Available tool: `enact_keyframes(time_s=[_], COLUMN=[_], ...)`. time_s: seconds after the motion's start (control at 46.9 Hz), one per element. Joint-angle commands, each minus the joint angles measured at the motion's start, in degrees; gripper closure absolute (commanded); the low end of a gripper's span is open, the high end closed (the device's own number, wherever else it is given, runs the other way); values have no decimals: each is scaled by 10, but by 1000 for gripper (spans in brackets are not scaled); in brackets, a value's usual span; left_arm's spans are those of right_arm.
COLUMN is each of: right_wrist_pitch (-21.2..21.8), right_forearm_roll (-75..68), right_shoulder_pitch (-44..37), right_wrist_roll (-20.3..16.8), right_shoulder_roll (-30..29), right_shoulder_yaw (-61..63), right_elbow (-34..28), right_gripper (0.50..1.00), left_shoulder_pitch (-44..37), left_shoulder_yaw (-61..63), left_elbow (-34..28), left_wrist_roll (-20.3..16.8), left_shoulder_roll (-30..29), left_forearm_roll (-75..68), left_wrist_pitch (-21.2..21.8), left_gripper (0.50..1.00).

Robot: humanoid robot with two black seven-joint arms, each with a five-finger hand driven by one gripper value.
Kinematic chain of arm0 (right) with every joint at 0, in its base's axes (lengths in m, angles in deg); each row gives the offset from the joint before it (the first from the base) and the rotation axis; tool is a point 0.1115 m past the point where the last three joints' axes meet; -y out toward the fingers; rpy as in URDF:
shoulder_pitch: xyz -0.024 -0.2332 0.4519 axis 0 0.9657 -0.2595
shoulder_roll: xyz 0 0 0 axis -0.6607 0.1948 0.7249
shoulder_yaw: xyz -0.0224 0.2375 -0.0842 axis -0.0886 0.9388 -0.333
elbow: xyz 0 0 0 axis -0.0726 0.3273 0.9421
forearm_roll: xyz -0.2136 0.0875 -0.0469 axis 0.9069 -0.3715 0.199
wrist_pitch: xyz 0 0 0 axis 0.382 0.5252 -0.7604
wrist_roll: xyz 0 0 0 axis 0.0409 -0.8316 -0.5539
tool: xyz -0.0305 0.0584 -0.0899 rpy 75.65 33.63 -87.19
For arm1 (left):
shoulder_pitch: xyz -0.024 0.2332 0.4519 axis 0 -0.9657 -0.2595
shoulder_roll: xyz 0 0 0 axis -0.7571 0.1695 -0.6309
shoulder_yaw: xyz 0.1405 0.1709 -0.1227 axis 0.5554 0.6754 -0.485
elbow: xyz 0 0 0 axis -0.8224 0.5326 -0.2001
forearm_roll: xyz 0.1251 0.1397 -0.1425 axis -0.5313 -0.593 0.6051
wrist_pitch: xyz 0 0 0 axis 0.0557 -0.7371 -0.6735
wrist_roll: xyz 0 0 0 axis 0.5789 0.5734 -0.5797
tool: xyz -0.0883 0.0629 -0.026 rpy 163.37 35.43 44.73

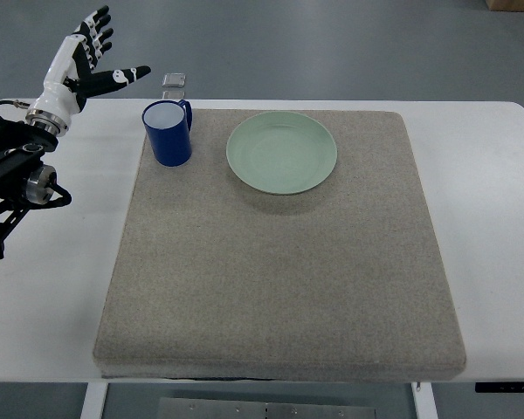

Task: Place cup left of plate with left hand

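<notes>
Left hand (89, 58) hangs spread and empty off the far-left corner of the table (61, 288), fingers fanned apart, thumb pointing toward the cup (168, 133). Its arm comes in low along the left edge; no right arm shows.

Nearest the camera the grey mat (279, 288) lies bare. Farther back, on the mat's far-left corner, stands the cup, blue outside and white inside, upright, handle turned right toward the plate. Just to its right, with a small gap, sits the green plate (281, 151). Beyond the cup, past the table's far edge, a small grey object (175, 80) shows; I cannot tell what it is.

Judging from this, the cup already stands left of the plate, so the placing looks finished and the hand clear of it. The risk now is the hand's closeness: its thumb points at the cup, and a careless swing inward could catch the rim and tip it, or shove it against the plate. The cup also sits close to the mat's edge, so a nudge leftward could leave it tilted half off.
</notes>
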Motion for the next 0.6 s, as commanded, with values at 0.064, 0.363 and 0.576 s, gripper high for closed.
enact_keyframes(time_s=[0.064,0.363,0.576], right_wrist_pitch=[0,0,0], right_forearm_roll=[0,0,0], right_shoulder_pitch=[0,0,0], right_wrist_roll=[0,0,0], right_shoulder_roll=[0,0,0], right_shoulder_yaw=[0,0,0], right_elbow=[0,0,0], right_gripper=[566,566,566], left_shoulder_pitch=[29,64,60], left_shoulder_yaw=[-13,-15,-18], left_elbow=[-4,-10,-13], left_wrist_roll=[17,108,123], left_shoulder_roll=[-1,1,7], left_forearm_roll=[139,351,394], left_wrist_pitch=[-21,-17,-85], left_gripper=[506,504,501])
